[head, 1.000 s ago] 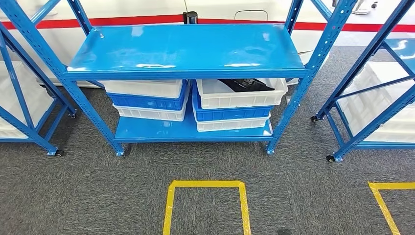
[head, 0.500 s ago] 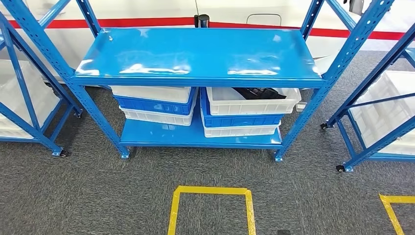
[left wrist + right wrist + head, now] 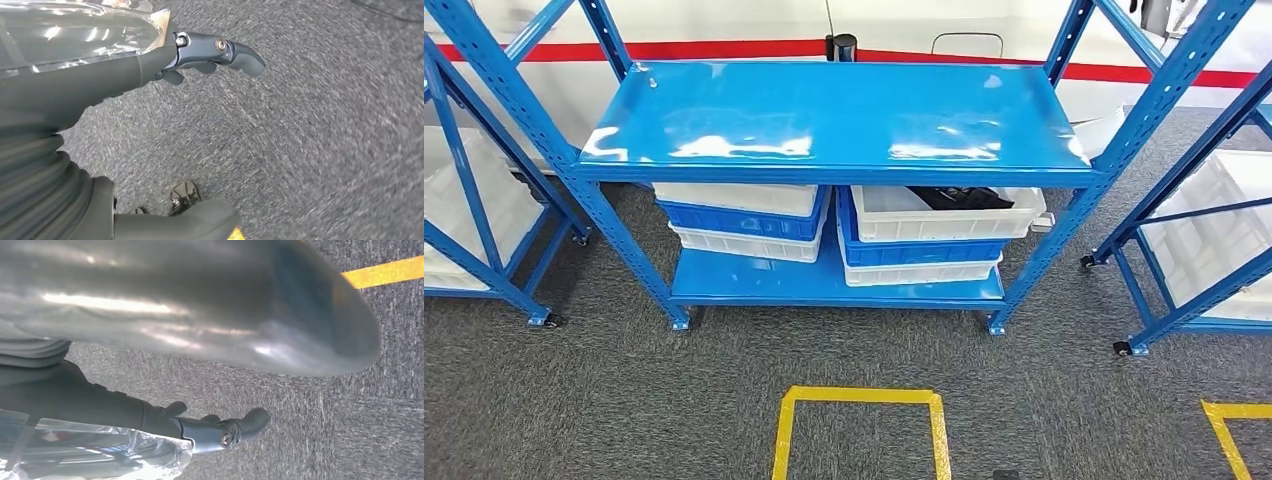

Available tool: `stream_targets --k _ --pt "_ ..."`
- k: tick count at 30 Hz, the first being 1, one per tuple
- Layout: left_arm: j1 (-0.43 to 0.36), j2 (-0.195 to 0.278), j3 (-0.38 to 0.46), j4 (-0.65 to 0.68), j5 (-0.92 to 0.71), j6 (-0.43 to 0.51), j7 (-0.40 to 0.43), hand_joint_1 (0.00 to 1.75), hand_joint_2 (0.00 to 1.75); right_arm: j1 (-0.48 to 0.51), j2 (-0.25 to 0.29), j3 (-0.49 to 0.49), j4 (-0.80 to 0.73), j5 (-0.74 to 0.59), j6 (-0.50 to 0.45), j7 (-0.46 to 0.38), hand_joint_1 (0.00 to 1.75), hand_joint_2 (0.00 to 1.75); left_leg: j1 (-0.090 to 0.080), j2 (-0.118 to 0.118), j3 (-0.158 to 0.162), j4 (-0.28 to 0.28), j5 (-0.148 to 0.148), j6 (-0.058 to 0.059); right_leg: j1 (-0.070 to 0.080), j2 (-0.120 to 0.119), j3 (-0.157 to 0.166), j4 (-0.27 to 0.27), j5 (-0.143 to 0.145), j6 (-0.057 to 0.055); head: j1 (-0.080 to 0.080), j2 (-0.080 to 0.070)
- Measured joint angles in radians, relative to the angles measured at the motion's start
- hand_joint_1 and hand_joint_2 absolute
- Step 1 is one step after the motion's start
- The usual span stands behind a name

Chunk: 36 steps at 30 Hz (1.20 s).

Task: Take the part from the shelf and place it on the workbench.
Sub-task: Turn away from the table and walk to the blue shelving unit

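Observation:
A black part (image 3: 959, 197) lies in the top white bin (image 3: 944, 222) of the right-hand stack, on the lower level of the blue shelf (image 3: 834, 115). The upper level hides the back of it. My left hand (image 3: 215, 52) hangs over the grey carpet, its fingers stretched out and holding nothing. Over the same carpet my right hand (image 3: 222, 430) hangs too, fingers extended with nothing in them. Both hands are far from the shelf.
A second stack of white and blue bins (image 3: 742, 215) sits left of the part's stack. Blue racks with white bins stand at the left (image 3: 474, 200) and right (image 3: 1194, 200). A yellow tape square (image 3: 860, 397) marks the carpet before the shelf, and another tape corner (image 3: 1224, 420) lies at the right.
The whole picture has shifted: the shelf now sits lower, further right and a little larger, so the camera has moved towards it. The bins and the part have not moved.

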Motion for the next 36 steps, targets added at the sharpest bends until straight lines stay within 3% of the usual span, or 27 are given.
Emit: stream_targets --k 1,3,6,8,13,20,24,28,36 --pt "0.0 0.0 0.0 0.0 -0.001 0.0 0.0 0.0 1.75 0.0 0.0 -0.002 0.0 0.0 -0.001 0.0 0.0 0.44 -0.002 0.0 0.0 -0.001 0.0 0.002 0.0 0.0 0.002 -0.002 -0.001 -0.005 0.001 0.0" --pt "0.0 0.001 0.0 0.0 -0.004 0.0 0.004 0.0 1.75 0.0 0.0 -0.006 0.0 0.0 -0.002 0.0 0.0 0.44 -0.007 -0.001 0.0 -0.001 -0.001 0.009 -0.003 0.0 0.006 -0.009 0.004 -0.004 0.002 0.0" --pt "0.0 0.002 -0.001 0.0 -0.009 -0.001 0.016 0.0 1.75 0.001 0.001 -0.009 0.0 -0.001 -0.002 -0.002 0.0 1.75 -0.011 -0.002 0.0 0.0 -0.004 0.016 -0.005 0.0 0.011 -0.017 0.006 0.0 0.003 0.0" --pt "0.003 0.004 -0.013 0.0 -0.009 -0.007 0.027 0.0 1.75 0.004 0.0 -0.01 0.0 -0.009 -0.001 -0.005 0.0 1.75 -0.012 -0.002 0.001 0.0 -0.005 0.019 -0.005 0.0 0.014 -0.02 0.007 0.002 0.004 0.0" --pt "0.024 0.023 -0.115 -0.003 0.017 -0.048 0.056 0.0 1.75 0.027 -0.007 0.001 -0.004 -0.082 0.032 -0.016 0.0 1.75 -0.015 -0.001 0.001 0.002 -0.008 0.024 -0.008 0.0 0.02 -0.022 0.005 0.028 0.003 0.0" --pt "0.059 0.049 -0.294 -0.021 0.074 -0.113 0.099 0.0 1.75 0.062 -0.024 0.042 -0.021 -0.208 0.113 -0.024 0.0 1.75 -0.012 -0.001 0.007 -0.001 -0.009 0.024 -0.007 0.0 0.017 -0.022 0.002 0.031 0.003 0.0" --pt "0.08 0.061 -0.402 -0.035 0.106 -0.149 0.122 0.0 1.75 0.082 -0.034 0.069 -0.033 -0.279 0.16 -0.033 0.0 0.0 -0.01 -0.001 0.008 -0.001 -0.009 0.024 -0.007 0.0 0.017 -0.022 0.002 0.031 0.003 0.0" --pt "0.102 0.074 -0.508 -0.048 0.139 -0.186 0.146 0.0 0.0 0.103 -0.045 0.097 -0.046 -0.35 0.206 -0.037 0.0 0.0 -0.009 -0.001 0.008 -0.001 -0.009 0.024 -0.006 0.0 0.017 -0.022 0.002 0.031 0.003 0.0" --pt "0.149 0.103 -0.734 -0.079 0.207 -0.263 0.195 0.0 0.0 0.147 -0.066 0.16 -0.076 -0.499 0.303 -0.052 0.0 0.0 -0.009 -0.001 0.008 -0.001 -0.01 0.024 -0.006 0.0 0.018 -0.022 0.002 0.031 0.003 0.0"
